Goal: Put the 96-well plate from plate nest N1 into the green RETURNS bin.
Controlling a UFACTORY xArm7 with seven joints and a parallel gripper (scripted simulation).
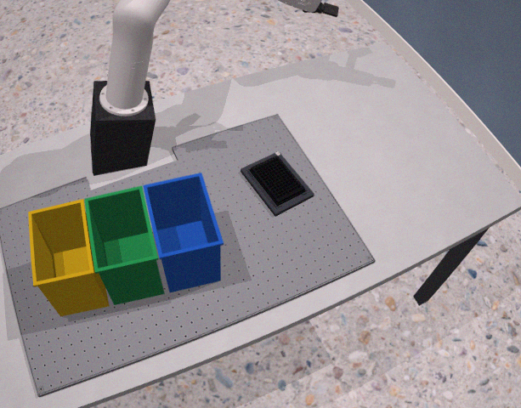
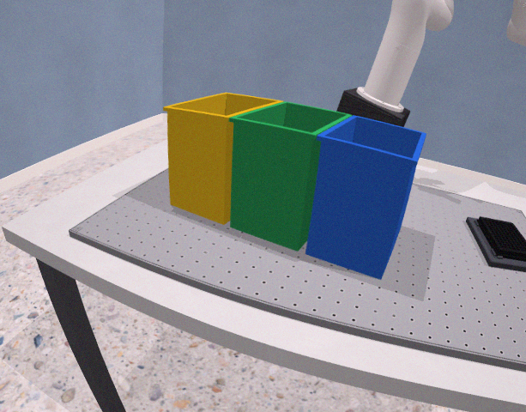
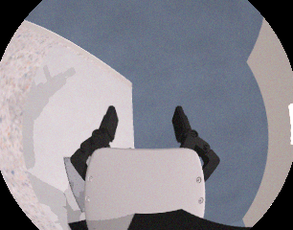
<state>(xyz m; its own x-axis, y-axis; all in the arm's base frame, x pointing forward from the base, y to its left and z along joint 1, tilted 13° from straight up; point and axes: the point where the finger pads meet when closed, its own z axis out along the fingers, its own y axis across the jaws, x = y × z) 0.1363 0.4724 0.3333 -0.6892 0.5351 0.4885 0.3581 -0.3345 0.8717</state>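
The black 96-well plate (image 1: 280,178) lies flat in its dark plate nest (image 1: 277,184) on the perforated board, right of the bins; it also shows in the exterior view (image 2: 505,239). The green bin (image 1: 121,237) stands upright between the yellow bin (image 1: 61,250) and the blue bin (image 1: 184,223), and is empty; it also shows in the exterior view (image 2: 278,172). The bins' signs are not visible. My gripper (image 3: 145,112) is open and empty, high in the air and pointing out past the table edge toward the wall. Only its tip (image 1: 328,8) shows at the top of the top view.
The arm's black base block (image 1: 121,127) stands behind the bins. The three bins touch side by side. The table's far edge and a blue wall lie beyond the nest.
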